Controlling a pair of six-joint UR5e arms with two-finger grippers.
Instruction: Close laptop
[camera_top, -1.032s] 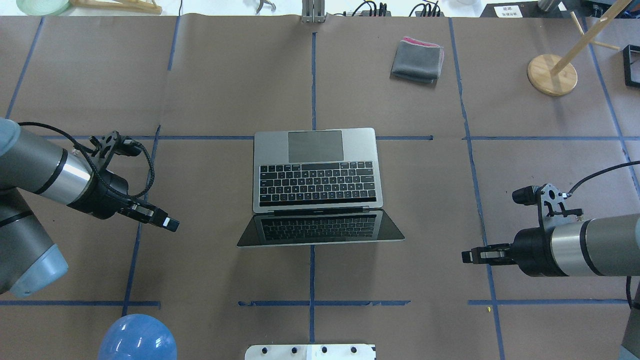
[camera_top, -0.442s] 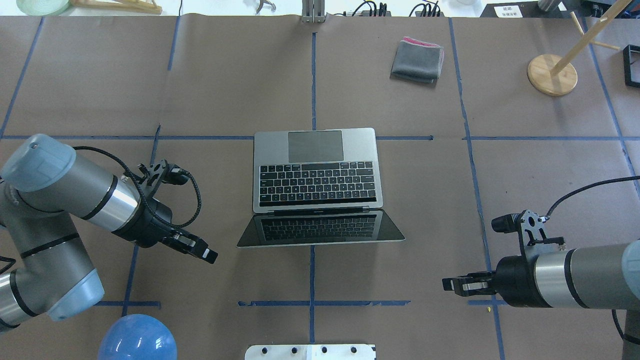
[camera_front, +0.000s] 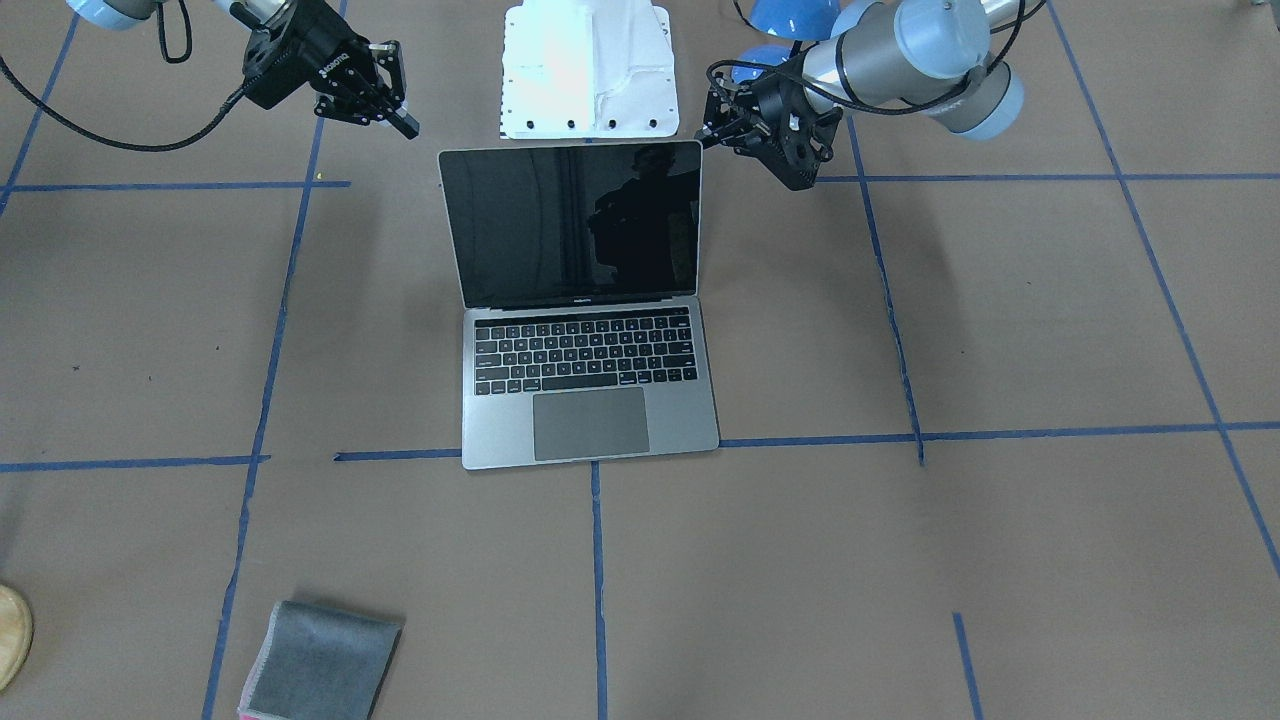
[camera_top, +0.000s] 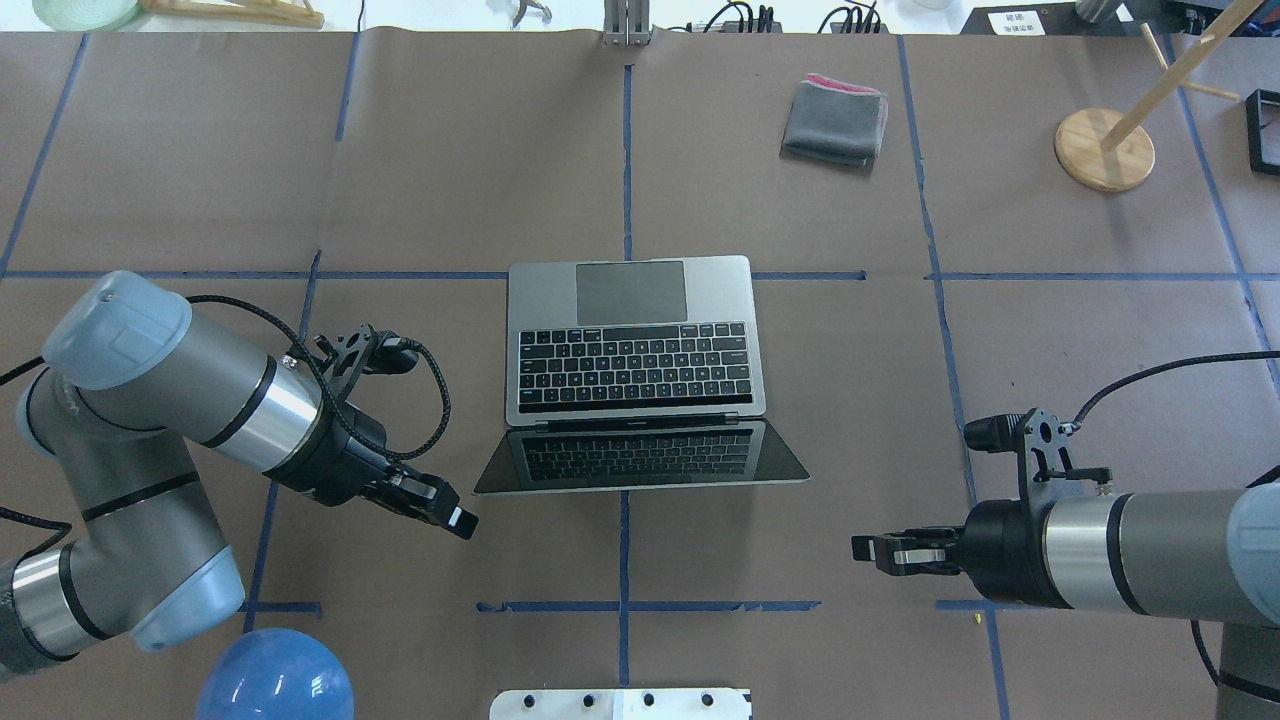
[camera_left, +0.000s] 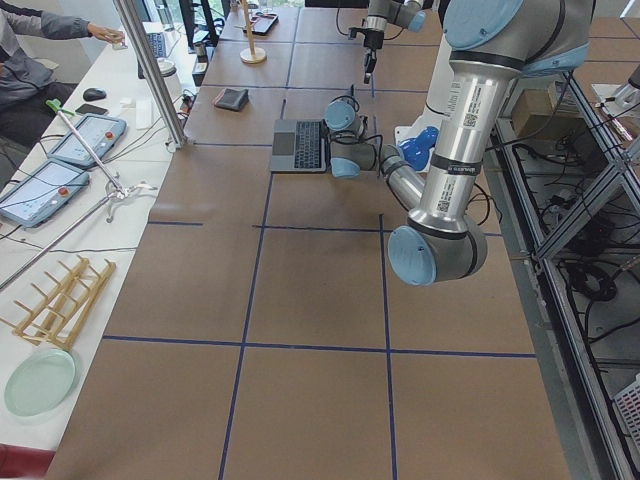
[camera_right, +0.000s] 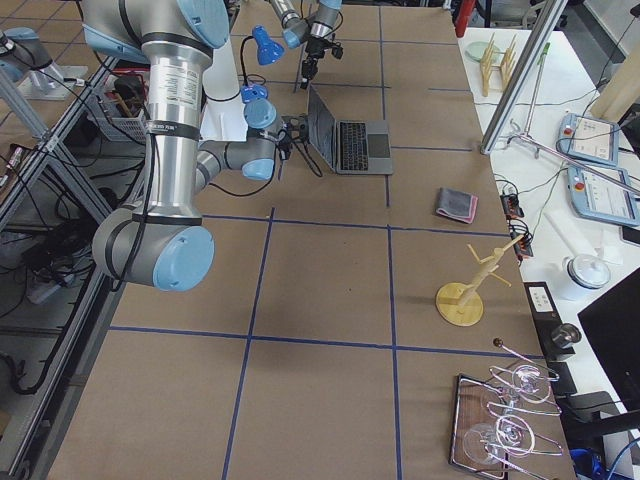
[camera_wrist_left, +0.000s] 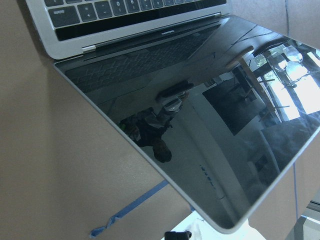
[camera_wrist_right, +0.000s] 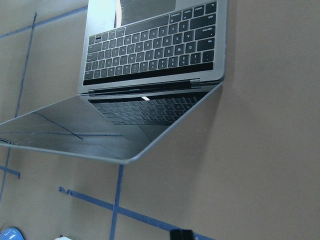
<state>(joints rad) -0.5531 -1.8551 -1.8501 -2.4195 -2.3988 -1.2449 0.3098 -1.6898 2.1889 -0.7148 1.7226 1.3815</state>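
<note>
We see the laptop (camera_top: 630, 340) open mid-surface (camera_top: 450, 170), its screen tilted back toward our base, with the left gripper (camera_top: 460, 520) hovering just beside one screen corner and the right gripper (camera_top: 866, 550) farther off the other, both jaws pressed together.

brown paper-covered table (camera_top: 450, 150) gridded with blue tape (camera_top: 627, 150) lines.

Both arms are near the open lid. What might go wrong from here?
1. The left gripper sits by one lid corner of the laptop, apart from it; a push there alone may twist the lid or swivel the base.
2. Nothing holds the base on the brown paper, so it may slide instead of folding.
3. The right gripper is farther off; contact may be uneven.
</note>
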